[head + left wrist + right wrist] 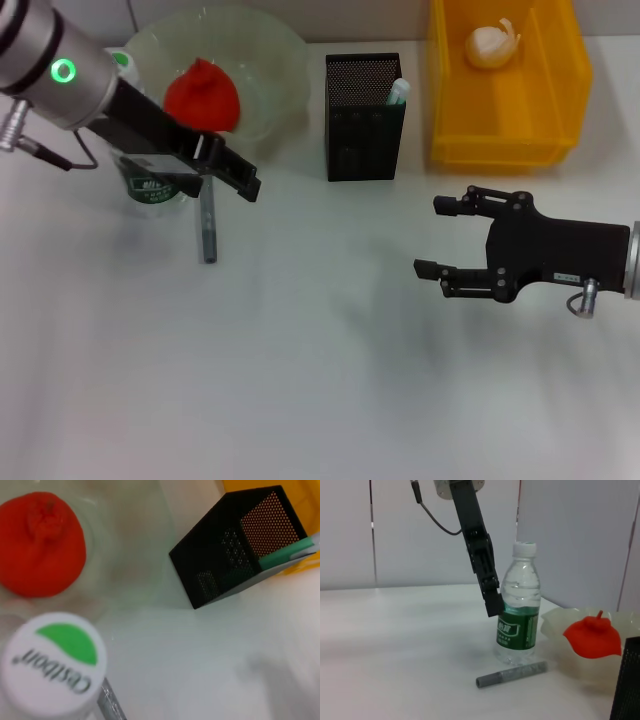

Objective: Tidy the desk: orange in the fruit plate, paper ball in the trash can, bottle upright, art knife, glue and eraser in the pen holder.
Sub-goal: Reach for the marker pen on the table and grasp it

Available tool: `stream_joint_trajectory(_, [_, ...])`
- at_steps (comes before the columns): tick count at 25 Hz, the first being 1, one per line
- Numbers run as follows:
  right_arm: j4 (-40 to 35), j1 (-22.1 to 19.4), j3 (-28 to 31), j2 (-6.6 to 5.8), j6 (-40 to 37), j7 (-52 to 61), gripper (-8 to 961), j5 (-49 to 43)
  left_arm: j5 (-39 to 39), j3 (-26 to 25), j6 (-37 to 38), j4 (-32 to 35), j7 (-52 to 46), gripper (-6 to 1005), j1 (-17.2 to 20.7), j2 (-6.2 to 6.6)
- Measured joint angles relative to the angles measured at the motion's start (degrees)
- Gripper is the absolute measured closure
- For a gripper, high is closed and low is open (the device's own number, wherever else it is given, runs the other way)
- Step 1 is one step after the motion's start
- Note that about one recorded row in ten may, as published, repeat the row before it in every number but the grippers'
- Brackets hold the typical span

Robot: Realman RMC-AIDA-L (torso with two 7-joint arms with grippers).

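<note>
Two tools are showing over the white table point(300, 380). The left tool point(228, 172) is hanging just beside the bottle point(150, 185), on the side toward the middle of the table, with its fingers reaching past the bottle's label. From the right wrist view the dark fingers point(492, 597) are lying against or just in front of the bottle's shoulder; whether they are clamping it or standing loose I cannot tell. The bottle is standing upright on the table, cap on top, right beside the fruit plate point(270, 60).

The orange point(202, 95) is sitting inside the fruit plate, near its middle. The paper ball point(492, 45) is lying in the trash can point(450, 120), toward its far end. The pen holder point(364, 118) is standing between the fruit plate and the trash can, and a green-tipped, pale stick-like thing point(398, 93) is leaning out of its corner nearest the trash can.

A grey pen-shaped object point(208, 230) is lying flat on the table just in front of the bottle, close to its base.

The right tool point(440, 235) is hovering over bare table, well apart from everything, in front of the trash can. Its two fingers are spread wide and nothing is sitting between them.

The eraser is not showing in any view.
</note>
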Motion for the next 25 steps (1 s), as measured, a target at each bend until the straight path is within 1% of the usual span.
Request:
stream_joint_trajectory(1, [0.00, 0.00, 0.00, 0.00, 0.00, 0.00, 163, 0.00, 0.00, 0.00, 0.00, 0.00, 0.00, 214, 0.00, 0.00])
stream_joint_trajectory(4, [1.10, 0.23, 0.05, 0.05, 0.28, -1.95, 163, 0.66, 0.04, 2.35, -1.85, -1.38, -1.04, 215, -0.62, -0.12])
stream_joint_trajectory(10, [1.81, 0.55, 0.11, 0.08, 0.52, -3.51, 164, 1.02, 2.06, 3.81, -5.98, -7.37, -1.06, 215, -2.65, -0.16])
stream_joint_trajectory(14, [1.87, 0.62, 0.11, 0.08, 0.54, -3.69, 164, 1.15, 2.93, 4.61, -8.03, -8.75, -1.06, 215, -2.88, -0.22])
stream_joint_trajectory(18, [2.02, 0.76, 0.11, 0.08, 0.68, -3.77, 164, 1.16, 3.43, 6.44, -10.09, -9.95, -1.06, 214, -2.77, -0.22])
stream_joint_trajectory(22, [2.93, 1.35, 0.04, 0.08, 1.93, -3.79, 164, 1.16, 4.30, 8.93, -12.79, -13.15, -1.06, 214, -3.56, -0.21])
stream_joint_trajectory(25, [3.09, 1.43, -0.11, 0.08, 2.17, -3.79, 163, 1.16, 4.32, 9.82, -14.05, -14.20, -1.06, 215, -3.70, -0.19])
